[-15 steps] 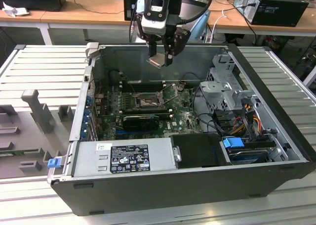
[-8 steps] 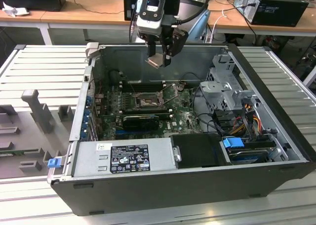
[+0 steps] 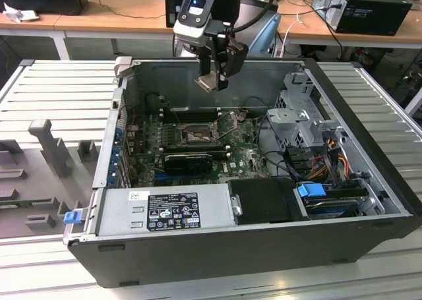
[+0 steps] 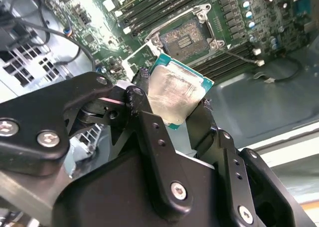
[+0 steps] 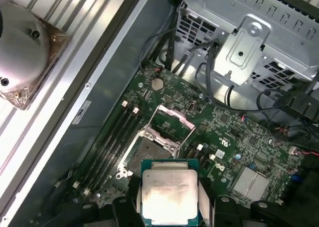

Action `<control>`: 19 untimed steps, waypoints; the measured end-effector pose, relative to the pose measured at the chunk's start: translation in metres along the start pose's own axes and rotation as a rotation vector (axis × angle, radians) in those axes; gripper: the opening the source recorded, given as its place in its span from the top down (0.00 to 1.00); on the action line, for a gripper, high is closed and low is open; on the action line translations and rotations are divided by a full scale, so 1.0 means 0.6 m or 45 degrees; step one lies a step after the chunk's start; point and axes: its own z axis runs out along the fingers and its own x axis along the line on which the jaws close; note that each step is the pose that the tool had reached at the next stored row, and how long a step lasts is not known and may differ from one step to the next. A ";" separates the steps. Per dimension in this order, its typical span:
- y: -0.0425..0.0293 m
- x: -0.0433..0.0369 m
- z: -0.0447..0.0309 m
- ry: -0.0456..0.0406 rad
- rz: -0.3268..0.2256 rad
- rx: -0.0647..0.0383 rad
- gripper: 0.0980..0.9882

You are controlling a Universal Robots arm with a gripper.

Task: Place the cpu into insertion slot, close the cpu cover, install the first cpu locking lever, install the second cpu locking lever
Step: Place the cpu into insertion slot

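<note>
- Silver-tan metal is the face of the cpu (image 4: 177, 95), which sits between the two black fingers (image 4: 135, 96) of the gripper (image 3: 212, 81). The fingers are closed on the chip's edges.
- In the exterior view, the gripper holds the cpu in the air above the open computer case (image 3: 264, 247), well apart from the board.
- The insertion slot (image 5: 144, 152) lies uncovered below, on the green motherboard (image 5: 234, 137).
- The cpu cover (image 5: 177, 116) stands raised beside the slot.
</note>
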 end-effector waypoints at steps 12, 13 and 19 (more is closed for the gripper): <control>0.000 0.000 0.005 -0.026 0.308 -0.003 0.50; 0.000 0.000 0.006 -0.029 0.341 -0.003 0.50; -0.001 0.000 0.009 -0.041 0.491 -0.005 0.50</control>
